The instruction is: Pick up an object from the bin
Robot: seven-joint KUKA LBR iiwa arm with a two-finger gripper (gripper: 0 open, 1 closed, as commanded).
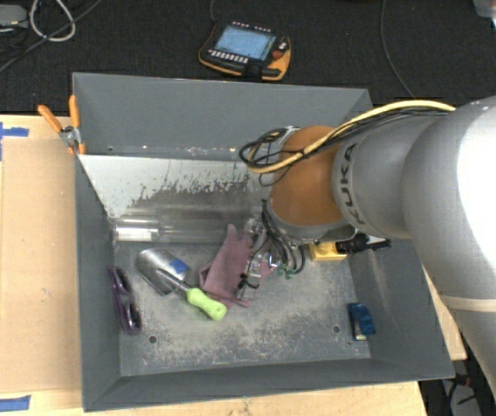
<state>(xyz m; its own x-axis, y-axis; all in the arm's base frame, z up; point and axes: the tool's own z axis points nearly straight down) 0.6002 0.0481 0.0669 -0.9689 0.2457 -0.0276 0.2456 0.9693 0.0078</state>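
Observation:
My gripper [258, 263] is low in the middle of the bin, under the orange cover, right at the right edge of a mauve folded cloth [229, 269]. The cloth lies crumpled and leans up toward the gripper; whether it is gripped I cannot tell. Just left of the cloth lies a metal scoop with a green handle [179, 286], and a small blue thing [179, 267] rests against its bowl. A yellow thing [326, 250] peeks out from under the arm on the right.
A clear plastic tube [157, 230] lies along the back wall at the left. A purple glossy long thing [125, 299] sits near the left wall. A small blue block [362, 320] lies at the front right corner. The arm covers the right back.

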